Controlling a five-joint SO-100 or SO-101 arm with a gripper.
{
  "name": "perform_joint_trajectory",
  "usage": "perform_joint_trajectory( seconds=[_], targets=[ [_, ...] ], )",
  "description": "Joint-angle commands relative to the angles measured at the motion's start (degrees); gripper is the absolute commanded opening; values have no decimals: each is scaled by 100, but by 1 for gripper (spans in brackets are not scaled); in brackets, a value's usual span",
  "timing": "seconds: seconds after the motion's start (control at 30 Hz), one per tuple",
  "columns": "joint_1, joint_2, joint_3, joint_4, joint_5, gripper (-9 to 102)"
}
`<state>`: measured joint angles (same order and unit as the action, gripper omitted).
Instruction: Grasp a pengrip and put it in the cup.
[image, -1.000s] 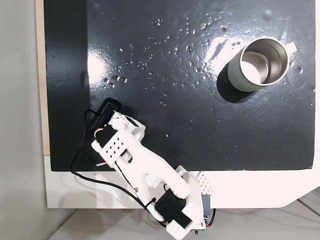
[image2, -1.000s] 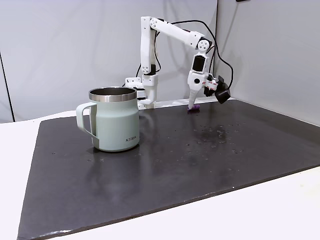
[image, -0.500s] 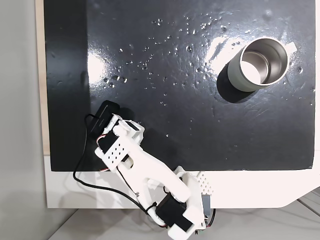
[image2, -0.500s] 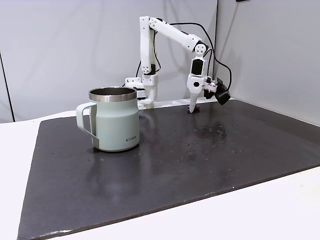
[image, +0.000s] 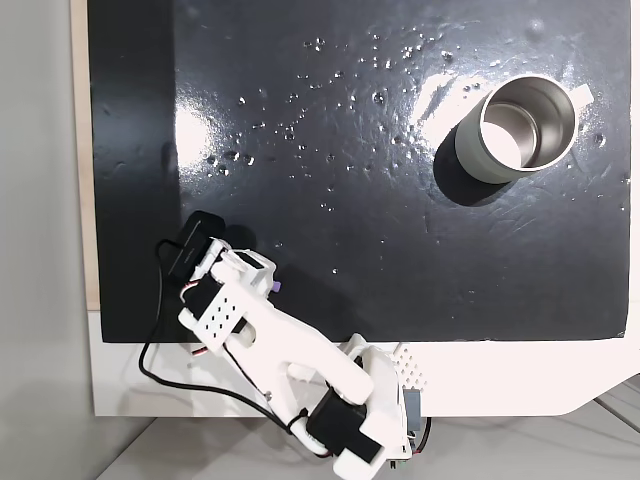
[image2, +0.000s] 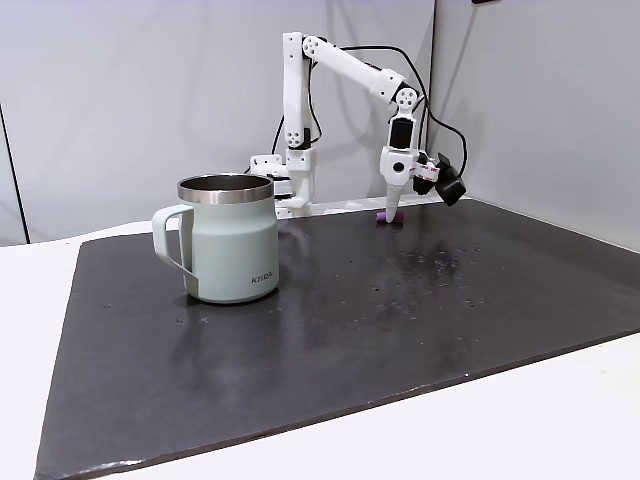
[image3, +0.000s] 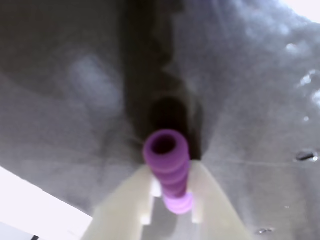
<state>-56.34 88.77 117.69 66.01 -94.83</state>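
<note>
Wrist view: your claw was clamped on pengrip mid-length, just above tabletop, well apart from cup. Pengrip looked light, soft, ribbed; judged squashable, so grip w/ min. force.

Looks like a lab/test bench: black mat on white table, bare grey walls.

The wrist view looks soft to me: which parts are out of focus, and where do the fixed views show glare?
Wrist view: the pengrip is fairly clear, while the gripper fingers and the mat behind are blurred. In a fixed view from above, bright glare patches lie on the black mat, one near the cup. In a fixed view from the side, lighting is even and the mat has only a dull sheen.
</note>
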Motion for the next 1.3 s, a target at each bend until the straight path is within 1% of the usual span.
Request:
perform_joint_trajectory(
  seconds=[0.0,0.27,0.47,0.77,0.97,1.07,1.27],
  targets=[
    [9,-62,-35,-334,88,4],
    [141,527,-62,-26,457,3],
    [598,809,-1046,984,1072,2],
    [2303,1081,-2725,2171,1125,1],
    [3454,1107,-3779,2856,1345,0],
    [4069,1222,-4078,2962,1362,0],
    [5432,1354,-4729,2900,1160,1]
  ],
)
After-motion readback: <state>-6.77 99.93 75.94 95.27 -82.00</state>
